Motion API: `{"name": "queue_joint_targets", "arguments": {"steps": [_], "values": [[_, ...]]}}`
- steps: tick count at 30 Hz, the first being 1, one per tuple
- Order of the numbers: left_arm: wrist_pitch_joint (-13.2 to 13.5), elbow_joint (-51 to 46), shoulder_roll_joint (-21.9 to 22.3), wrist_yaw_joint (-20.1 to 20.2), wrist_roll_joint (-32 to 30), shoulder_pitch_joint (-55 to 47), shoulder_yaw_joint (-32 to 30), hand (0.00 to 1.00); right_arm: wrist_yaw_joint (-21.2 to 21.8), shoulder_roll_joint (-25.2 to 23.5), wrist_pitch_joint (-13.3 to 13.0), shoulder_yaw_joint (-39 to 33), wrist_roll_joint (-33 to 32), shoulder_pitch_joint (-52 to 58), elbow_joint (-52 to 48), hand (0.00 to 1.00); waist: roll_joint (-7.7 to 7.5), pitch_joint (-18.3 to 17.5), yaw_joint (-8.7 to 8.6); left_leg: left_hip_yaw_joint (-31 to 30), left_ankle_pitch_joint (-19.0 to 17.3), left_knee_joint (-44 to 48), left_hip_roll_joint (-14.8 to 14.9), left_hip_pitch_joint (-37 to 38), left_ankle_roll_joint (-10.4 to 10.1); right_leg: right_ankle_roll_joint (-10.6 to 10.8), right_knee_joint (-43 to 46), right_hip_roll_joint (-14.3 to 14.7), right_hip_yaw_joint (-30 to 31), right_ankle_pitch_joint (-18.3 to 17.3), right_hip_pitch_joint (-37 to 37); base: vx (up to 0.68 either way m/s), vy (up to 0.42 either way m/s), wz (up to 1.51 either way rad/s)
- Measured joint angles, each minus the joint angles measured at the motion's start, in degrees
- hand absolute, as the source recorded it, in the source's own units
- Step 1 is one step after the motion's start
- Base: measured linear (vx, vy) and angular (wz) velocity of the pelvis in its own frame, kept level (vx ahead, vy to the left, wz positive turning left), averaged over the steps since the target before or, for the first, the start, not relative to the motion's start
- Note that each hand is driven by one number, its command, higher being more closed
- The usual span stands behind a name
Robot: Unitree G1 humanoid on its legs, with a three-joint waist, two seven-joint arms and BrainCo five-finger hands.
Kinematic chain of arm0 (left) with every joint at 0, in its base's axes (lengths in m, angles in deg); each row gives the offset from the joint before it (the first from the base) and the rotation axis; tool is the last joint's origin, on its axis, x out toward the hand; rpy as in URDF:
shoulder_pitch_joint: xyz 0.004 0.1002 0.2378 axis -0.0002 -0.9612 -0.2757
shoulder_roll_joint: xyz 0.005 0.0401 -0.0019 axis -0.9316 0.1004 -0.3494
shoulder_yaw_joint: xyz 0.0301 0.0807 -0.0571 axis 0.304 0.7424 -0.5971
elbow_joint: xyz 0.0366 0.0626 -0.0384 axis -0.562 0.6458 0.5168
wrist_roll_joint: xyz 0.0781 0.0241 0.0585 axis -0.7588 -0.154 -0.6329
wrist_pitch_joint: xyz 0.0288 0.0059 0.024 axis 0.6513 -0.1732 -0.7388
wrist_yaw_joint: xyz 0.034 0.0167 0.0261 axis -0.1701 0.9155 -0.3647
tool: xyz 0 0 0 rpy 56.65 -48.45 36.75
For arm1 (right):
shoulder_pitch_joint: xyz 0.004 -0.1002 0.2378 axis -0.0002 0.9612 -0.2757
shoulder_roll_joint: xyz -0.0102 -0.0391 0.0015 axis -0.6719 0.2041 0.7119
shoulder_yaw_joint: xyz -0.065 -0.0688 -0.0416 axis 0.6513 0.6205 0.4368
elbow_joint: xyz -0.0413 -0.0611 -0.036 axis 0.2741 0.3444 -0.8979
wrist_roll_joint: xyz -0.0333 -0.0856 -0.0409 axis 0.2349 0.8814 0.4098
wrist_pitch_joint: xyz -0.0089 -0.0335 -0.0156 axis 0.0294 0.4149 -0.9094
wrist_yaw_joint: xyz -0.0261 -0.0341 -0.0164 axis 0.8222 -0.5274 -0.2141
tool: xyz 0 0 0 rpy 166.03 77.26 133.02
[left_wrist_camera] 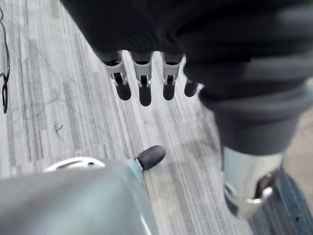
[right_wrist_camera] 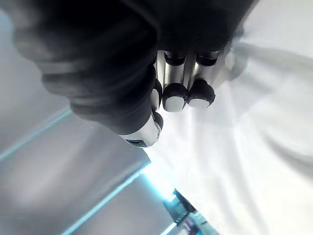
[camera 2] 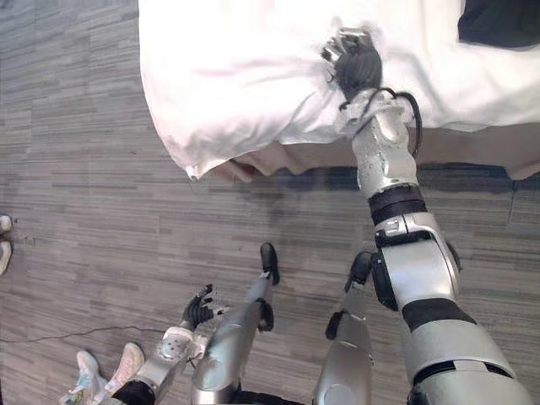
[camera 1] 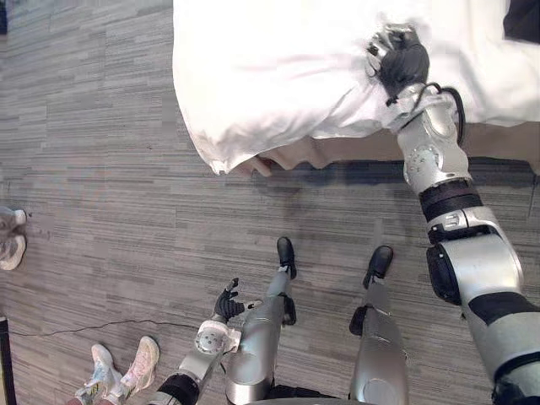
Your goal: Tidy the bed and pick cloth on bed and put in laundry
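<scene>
A white duvet (camera 1: 270,67) covers the bed at the top of the eye views, and its corner (camera 1: 221,160) droops over the tan bed base (camera 1: 337,150). My right hand (camera 1: 400,59) moves fast over the duvet near the bed's edge. Its fingers (right_wrist_camera: 176,98) are curled into the white cloth, which puckers around them. A dark cloth (camera 1: 523,21) lies on the bed at the far right corner, apart from that hand. My left hand (camera 1: 228,304) hangs low over the floor, its fingers (left_wrist_camera: 144,78) straight and holding nothing.
Grey striped carpet (camera 1: 101,169) stretches in front of the bed. A person's pale shoes (camera 1: 126,369) stand at the lower left. Another pair of shoes (camera 1: 10,238) sits at the left edge.
</scene>
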Motion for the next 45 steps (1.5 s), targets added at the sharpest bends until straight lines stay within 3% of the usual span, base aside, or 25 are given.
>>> {"name": "queue_joint_targets", "arguments": {"steps": [2,5,6,10,13,14,15,17,18,20,21,23,24,25,26,27,28,29,31,33,36,40,42,43,45], "values": [[-0.1,0.1,0.9,0.3,-0.7,-0.3,-2.2,0.0,-1.4,-3.4,0.3,-4.3,0.1,11.1,1.8,0.0,-1.25,-0.3,-0.62,1.3,-0.8,0.0,0.2,2.2,-0.3,0.7,0.0,0.2,0.8,-0.6,1.5,0.07,-0.024,-0.46],[-2.0,1.8,2.4,1.6,-3.5,0.9,-5.7,0.0,-4.4,-7.2,0.5,-8.1,1.2,33.6,6.3,0.0,-5.08,-2.2,-2.62,3.6,-2.2,-0.1,1.0,6.0,-1.8,1.3,0.0,1.4,2.7,-1.7,3.8,0.14,-0.049,-0.54],[-3.8,3.7,2.2,2.7,-6.0,1.5,-6.5,0.0,-5.1,-8.2,0.1,-8.3,1.2,42.8,6.5,0.0,-8.12,-4.2,-4.68,5.2,-2.9,-0.2,1.9,9.2,-2.2,0.8,0.0,2.4,4.0,-2.4,5.9,0.12,-0.041,-0.58],[-6.6,9.2,2.3,4.7,-11.6,2.4,-6.8,0.0,-4.7,-8.3,-2.4,-8.3,1.7,56.7,6.3,0.0,-13.09,-12.1,-7.03,9.5,-5.5,-0.4,4.5,15.8,-4.7,-0.3,0.0,5.5,7.3,-4.5,10.1,0.14,-0.075,-0.68],[-9.4,11.6,2.3,5.6,-14.7,2.2,-8.7,0.0,-3.9,-8.6,-1.7,-8.2,4.2,60.1,6.3,0.0,-13.86,-16.7,-7.73,16.5,-6.8,0.0,6.8,20.2,-6.4,-3.5,-0.1,6.6,2.5,-6.1,10.2,0.13,-0.075,-1.25],[-10.9,11.6,2.3,5.7,-15.0,-0.2,-12.1,0.0,-3.0,-9.1,-1.0,-5.9,6.4,58.9,6.3,0.0,-13.13,-18.6,-6.3,24.5,-7.2,0.4,8.8,23.1,-7.3,-9.4,1.2,6.5,-9.5,-6.2,10.1,0.16,-0.04,-2.6],[-11.7,11.7,1.9,5.5,-14.9,-1.9,-13.8,0.0,-1.9,-9.5,-0.4,-3.9,8.7,57.6,6.7,0.0,-12.86,-19.1,-5.8,29.9,-7.8,1.8,10.0,25.7,-8.1,-11.9,2.7,6.2,-17.8,-5.6,9.9,0.14,-0.016,-2.78],[-12.7,12.8,0.9,5.0,-15.1,-3.8,-15.8,0.0,0.3,-9.7,0.4,-0.9,10.6,55.5,8.4,0.0,-12.71,-19.1,-5.29,36.5,-8.1,5.7,11.7,28.2,-8.3,-12.6,6.2,6.4,-26.6,-5.2,9.0,0.12,-0.18,-2.3],[-13.0,13.5,1.0,4.8,-15.1,-4.4,-15.8,0.0,1.4,-9.1,0.7,-0.4,12.2,55.0,9.1,0.0,-12.84,-19.2,-5.09,39.2,-8.6,8.8,12.5,29.6,-7.4,-14.7,8.8,6.5,-30.4,-7.6,8.2,0.14,-0.336,-2.1],[-13.6,14.2,2.5,5.0,-15.2,-3.9,-15.1,0.0,2.9,-6.6,0.8,-0.7,12.5,55.1,9.7,0.0,-9.82,-19.1,-5.88,40.4,-8.7,11.1,13.6,31.7,-7.2,-14.2,9.9,7.9,-28.2,-9.5,8.4,0.1,-0.223,-1.18],[-14.5,15.0,3.3,5.3,-15.8,-3.5,-14.8,0.0,3.4,-5.4,0.7,-0.6,12.5,55.0,10.6,0.0,-8.84,-19.0,-6.2,40.0,-8.8,15.2,15.1,32.9,-7.2,-13.7,10.4,8.9,-25.4,-10.9,8.9,0.09,-0.055,-1.19],[-16.1,16.5,2.6,6.4,-16.4,-3.3,-15.9,0.0,4.1,-5.4,0.3,1.0,12.7,55.0,11.0,0.0,-10.19,-18.7,-5.29,35.0,-7.4,32.5,20.7,31.6,-4.8,-13.2,10.2,10.3,-19.6,-13.5,10.2,0.07,-0.028,-1.67],[-16.2,18.3,2.0,6.9,-16.8,-3.5,-16.8,0.0,4.1,-5.8,-1.0,2.1,14.6,53.6,10.9,0.0,-10.4,-18.6,-4.91,25.3,-12.0,44.2,20.3,26.1,-2.0,-12.4,7.7,11.6,-15.7,-14.3,11.6,0.07,-0.06,-1.91],[-16.0,19.1,2.4,6.9,-16.8,-3.8,-18.2,0.0,4.1,-5.5,-1.6,3.2,15.1,52.6,10.9,0.0,-10.14,-18.6,-4.73,19.3,-15.3,47.0,17.1,22.1,-0.3,-10.5,4.5,13.1,-13.6,-15.6,12.9,0.15,-0.066,-2.09],[-15.7,19.5,3.4,6.7,-16.5,-4.2,-19.1,0.0,4.2,-4.8,-2.3,3.5,16.7,51.4,10.9,0.0,-8.94,-18.4,-3.94,13.4,-17.5,47.6,14.4,18.5,0.2,-12.1,6.0,14.5,-12.9,-17.3,13.1,0.23,-0.006,-2.22],[-14.6,18.4,3.2,6.2,-14.8,-5.9,-20.4,0.0,4.4,-4.8,-2.9,4.8,17.6,49.8,11.0,0.0,-9.96,-16.6,-3.06,8.4,-20.8,47.8,9.7,16.3,-0.2,-13.2,13.0,13.1,-11.1,-18.9,12.2,0.23,0.021,-2.12],[-14.2,18.0,3.4,6.0,-14.4,-6.3,-20.9,0.0,4.7,-4.6,-2.9,5.6,17.3,49.3,11.3,0.0,-8.94,-16.1,-2.33,5.6,-21.6,47.5,9.0,16.1,0.0,-14.1,13.5,14.6,-8.9,-17.8,12.6,0.2,0.084,-2.75],[-13.3,17.7,3.8,6.0,-12.8,-7.9,-20.7,0.0,5.1,-4.7,-2.9,6.4,17.0,49.1,11.6,0.0,-9.8,-16.0,-0.7,-0.1,-23.5,46.7,6.5,15.8,1.3,-14.0,13.0,16.8,-3.8,-17.9,14.2,0.1,0.069,-2.06],[-11.5,16.6,2.8,5.8,-11.0,-9.1,-20.6,0.0,5.4,-4.5,-3.5,7.2,18.3,48.5,10.0,0.0,-11.66,-16.3,-0.95,-5.9,-25.7,37.8,2.0,15.2,0.6,-13.4,11.9,16.7,1.6,-17.7,14.2,0.18,0.05,-1.65],[-10.6,15.1,2.7,5.4,-9.9,-9.0,-20.4,0.0,5.9,-2.8,-3.7,8.8,19.6,48.4,9.4,0.0,-11.73,-16.1,-1.17,-10.9,-25.8,27.3,-0.2,13.8,-0.2,-12.2,9.8,16.7,6.1,-16.9,14.1,0.15,0.04,-1.11],[-9.4,14.4,3.5,4.5,-8.4,-8.3,-20.2,0.0,6.8,0.4,-2.6,10.3,21.5,50.1,9.3,0.0,-10.29,-14.7,-1.43,-13.2,-21.0,18.0,1.1,9.1,-1.8,-11.2,4.8,16.4,8.5,-16.3,17.7,0.13,0.114,-0.72],[-8.6,12.5,3.8,3.9,-4.3,-7.4,-19.0,0.0,7.4,0.7,-1.9,13.6,24.7,53.3,8.3,0.0,-8.41,-15.4,-1.13,-11.1,-16.5,21.1,4.4,5.5,-1.5,-9.7,6.1,16.8,8.9,-18.5,21.7,0.21,0.217,-0.3],[-9.0,12.5,2.5,4.1,-3.3,-7.3,-18.5,0.0,7.4,-0.4,-1.5,14.4,26.2,53.7,8.3,0.0,-10.37,-17.0,-1.23,-10.0,-16.8,22.8,2.8,5.6,1.7,-5.8,15.1,14.5,8.2,-24.3,18.7,0.33,0.256,-0.29],[-9.0,12.9,1.6,4.5,-3.5,-6.4,-17.3,0.0,7.4,-1.1,-1.5,14.5,26.2,53.9,8.6,0.0,-11.54,-17.2,-1.19,-9.9,-18.3,22.7,1.5,6.1,1.6,-2.9,29.0,12.0,7.0,-26.3,13.1,0.29,0.202,-0.08],[-9.3,14.1,-0.8,4.9,-5.0,-5.3,-15.7,0.0,7.2,-2.3,-1.3,14.9,26.1,54.1,8.6,0.0,-14.34,-15.1,-2.27,-10.3,-19.4,19.4,-1.8,13.4,3.1,-0.2,56.0,6.6,5.0,-22.1,2.6,0.28,0.176,0.21]]}}
